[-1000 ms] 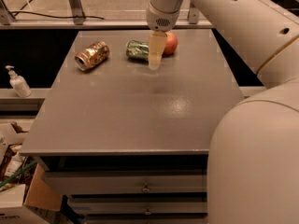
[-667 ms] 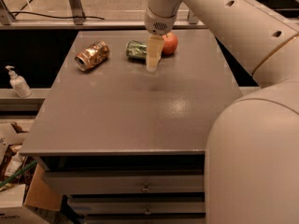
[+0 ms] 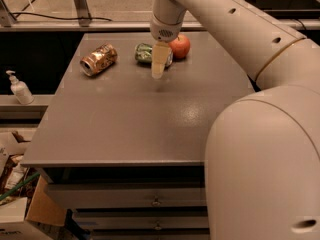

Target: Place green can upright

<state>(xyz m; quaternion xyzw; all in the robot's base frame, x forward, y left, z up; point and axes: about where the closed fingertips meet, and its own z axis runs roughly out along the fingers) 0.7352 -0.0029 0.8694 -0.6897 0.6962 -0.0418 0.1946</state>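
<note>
The green can (image 3: 144, 53) lies on its side near the far edge of the grey table (image 3: 125, 119), its right part hidden behind my gripper. My gripper (image 3: 158, 68) hangs from the white arm just in front of the can, its pale fingers pointing down at the table.
A copper-orange can (image 3: 98, 59) lies on its side to the left of the green can. A red apple (image 3: 180, 46) sits right of it. A soap dispenser (image 3: 19, 88) stands on a ledge at the left. My arm's large white body fills the right side.
The gripper has shifted slightly left, staying in front of the green can. The cans and apple have not moved.
</note>
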